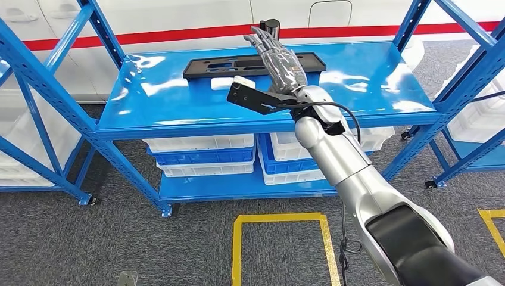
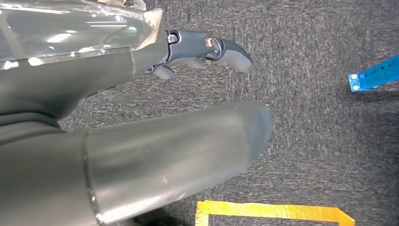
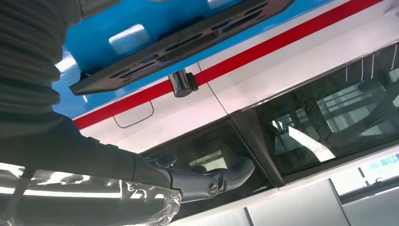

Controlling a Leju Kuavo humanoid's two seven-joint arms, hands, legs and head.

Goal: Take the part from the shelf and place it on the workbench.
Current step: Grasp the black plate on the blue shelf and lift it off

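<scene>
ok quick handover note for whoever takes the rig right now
Right hand: raised over the blue shelf, fingers extended, holding nothing, near the black tray.
Left hand: hangs over the carpet, holding nothing.
Dark cylindrical part stands at the back edge of the shelf, behind the tray.
Done: reach only. Left: grasp the part, carry it to the workbench.

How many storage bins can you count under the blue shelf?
6: two white bins sandwiching a blue one on the left, and the same on the right. The arm may hide more.
</scene>
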